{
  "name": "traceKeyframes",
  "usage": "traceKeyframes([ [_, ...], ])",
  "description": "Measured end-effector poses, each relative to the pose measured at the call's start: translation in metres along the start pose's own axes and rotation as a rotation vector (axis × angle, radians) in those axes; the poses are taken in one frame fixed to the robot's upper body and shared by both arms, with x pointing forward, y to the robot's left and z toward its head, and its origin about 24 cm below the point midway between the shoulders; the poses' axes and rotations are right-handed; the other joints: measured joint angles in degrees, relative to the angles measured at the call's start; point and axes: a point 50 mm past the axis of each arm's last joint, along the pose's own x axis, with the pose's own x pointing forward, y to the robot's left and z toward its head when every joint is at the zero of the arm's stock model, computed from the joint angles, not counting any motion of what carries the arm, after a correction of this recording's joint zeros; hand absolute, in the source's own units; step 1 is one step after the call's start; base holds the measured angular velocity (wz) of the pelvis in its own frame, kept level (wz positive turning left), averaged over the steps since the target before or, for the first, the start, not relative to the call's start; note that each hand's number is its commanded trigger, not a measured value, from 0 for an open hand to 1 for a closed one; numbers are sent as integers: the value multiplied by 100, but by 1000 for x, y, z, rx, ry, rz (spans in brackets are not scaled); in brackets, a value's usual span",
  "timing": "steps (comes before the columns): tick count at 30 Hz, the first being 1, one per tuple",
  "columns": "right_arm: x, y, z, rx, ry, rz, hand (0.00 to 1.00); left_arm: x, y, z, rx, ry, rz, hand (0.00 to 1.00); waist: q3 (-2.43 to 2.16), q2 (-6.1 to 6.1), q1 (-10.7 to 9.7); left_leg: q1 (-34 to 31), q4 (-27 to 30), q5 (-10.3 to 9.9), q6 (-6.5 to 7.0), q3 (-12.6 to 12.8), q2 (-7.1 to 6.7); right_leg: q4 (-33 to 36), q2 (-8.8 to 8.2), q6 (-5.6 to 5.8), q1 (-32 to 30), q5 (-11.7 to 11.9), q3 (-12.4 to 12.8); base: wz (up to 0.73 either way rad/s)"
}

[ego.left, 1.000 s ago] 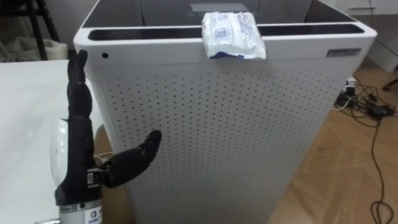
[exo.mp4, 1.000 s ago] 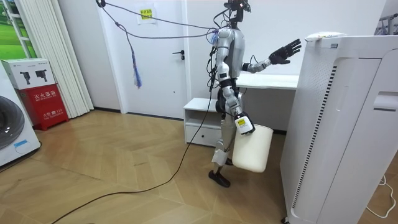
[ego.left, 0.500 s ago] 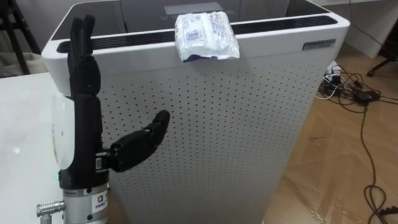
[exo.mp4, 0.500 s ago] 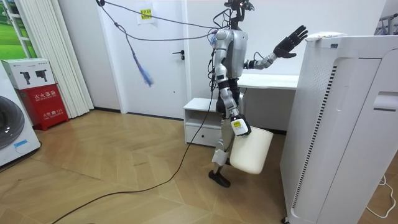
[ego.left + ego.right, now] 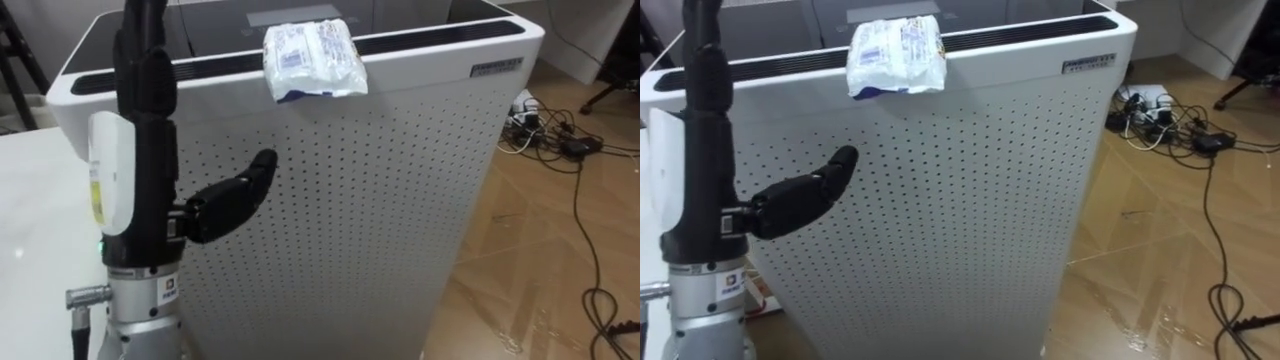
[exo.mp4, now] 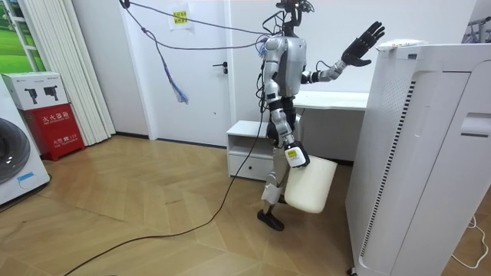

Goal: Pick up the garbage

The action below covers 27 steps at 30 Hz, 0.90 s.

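Landmark: tall white air purifier (image 5: 380, 200) with a perforated front and a dark slot along its top front edge. I place everything off it.
Garbage: white plastic packet (image 5: 312, 60) lies on the purifier's top at the front edge. It overhangs the perforated face a little, and nothing touches it.
Left hand: the left hand (image 5: 150, 160) is raised in front of the purifier's face, near its left corner. Fingers are straight and point up, thumb sticks out sideways toward the panel. It's empty. Fingertips reach above the purifier's top. The packet sits to the hand's right, apart from it.
Right hand: in the room view I see the right hand (image 6: 292, 156) low by the robot's thigh, at the top of a white bin (image 6: 311, 184). It grips the bin.
Bin: hangs beside the leg, clear of the floor, between the robot and the purifier's lower half.
Robot: stands upright on the wood floor just beside the purifier, facing it.
Table: white table (image 5: 40, 220) to the purifier's left, behind the raised arm.
Floor: tangle of dark cables (image 5: 560, 140) on the wood to the purifier's right.
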Motion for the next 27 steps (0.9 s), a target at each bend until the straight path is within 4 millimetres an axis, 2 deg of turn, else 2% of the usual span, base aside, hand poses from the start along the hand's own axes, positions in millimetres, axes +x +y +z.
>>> traceKeyframes([
  [9,-1,-4,-3,28,13,-11,100,1,0,2,69,-41,-19,0,15,55,-113,-10,-21,0,0,71,-2,4,24,5,-61,8,145,-4],
  [15,-1,-9,-4,58,31,-30,100,16,5,16,79,-135,2,0,16,113,-136,-7,-45,0,0,84,-3,0,32,7,-83,8,190,-5],
  [27,1,-9,-1,51,40,-35,100,27,3,16,184,-177,-61,0,31,95,-148,-10,-51,0,0,80,-6,-3,41,7,-103,9,264,-2],
])
